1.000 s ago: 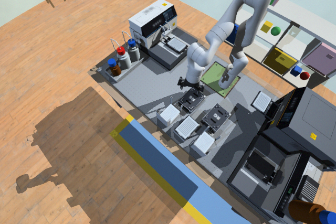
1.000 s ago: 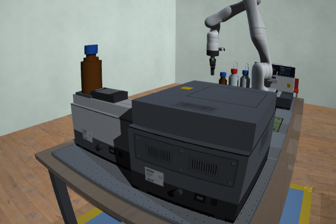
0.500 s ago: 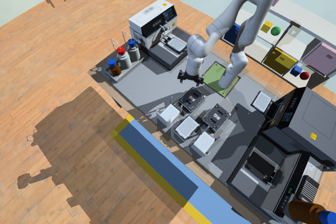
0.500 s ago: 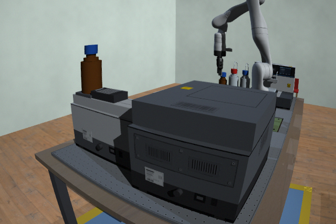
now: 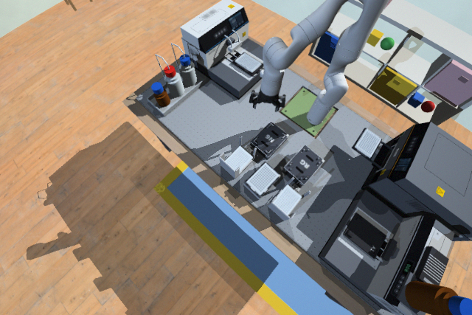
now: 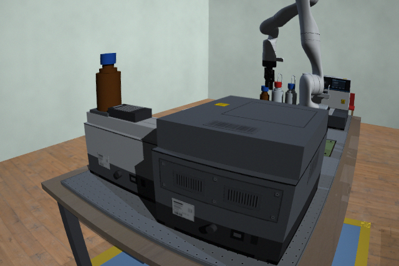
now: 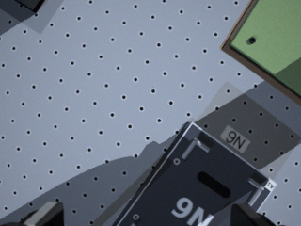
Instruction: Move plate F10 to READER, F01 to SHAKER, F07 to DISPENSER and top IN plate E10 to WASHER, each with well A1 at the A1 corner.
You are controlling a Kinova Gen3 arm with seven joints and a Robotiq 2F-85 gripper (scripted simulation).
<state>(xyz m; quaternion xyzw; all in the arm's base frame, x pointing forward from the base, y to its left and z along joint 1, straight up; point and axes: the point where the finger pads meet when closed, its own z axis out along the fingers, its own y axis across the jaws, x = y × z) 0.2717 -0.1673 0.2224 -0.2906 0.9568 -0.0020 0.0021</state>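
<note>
- Top view: the gripper is seen at mid-frame over the grey deck, fingers spread wide, nothing held.
- Wrist view: the N6 nest at lower right is shown bare, so no plate is parked there.
- A row of three white plates is seen at lower centre, a fourth plate on the upper-centre machine, and a fifth plate at the right.
- Not all station names can be read, so finished moves cannot be counted. With the dark bay at lower right bare, work is judged to remain.
</note>
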